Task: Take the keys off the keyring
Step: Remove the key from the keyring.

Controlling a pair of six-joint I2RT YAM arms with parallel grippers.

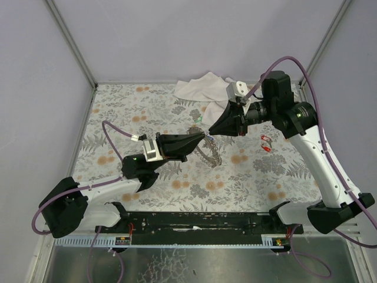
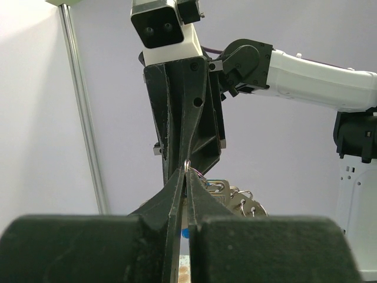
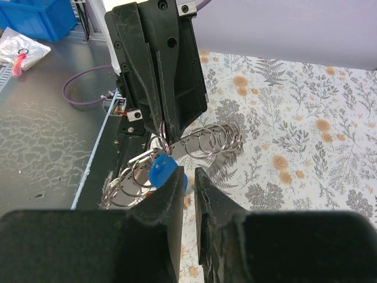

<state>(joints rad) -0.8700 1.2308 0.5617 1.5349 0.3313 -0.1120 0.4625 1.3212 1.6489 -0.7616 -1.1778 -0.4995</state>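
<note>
The keyring (image 1: 210, 151) is a chain of silvery rings that hangs above the table between my two grippers. My left gripper (image 1: 202, 140) is shut on one ring (image 2: 187, 167) at its fingertips. Silver key blades (image 2: 238, 199) hang just behind it. In the right wrist view the chain (image 3: 206, 140) runs from the left gripper, and a blue-headed key (image 3: 160, 169) hangs on it. My right gripper (image 3: 189, 174) faces the left one tip to tip, its jaws a narrow gap apart. The blue head lies against its left fingertip. A red key (image 1: 265, 142) and a green key (image 1: 197, 119) lie on the table.
A white cloth (image 1: 203, 88) lies crumpled at the back of the floral table cover (image 1: 118, 118). A black rail (image 1: 194, 221) runs along the near edge. A blue bin (image 3: 35, 20) stands off the table.
</note>
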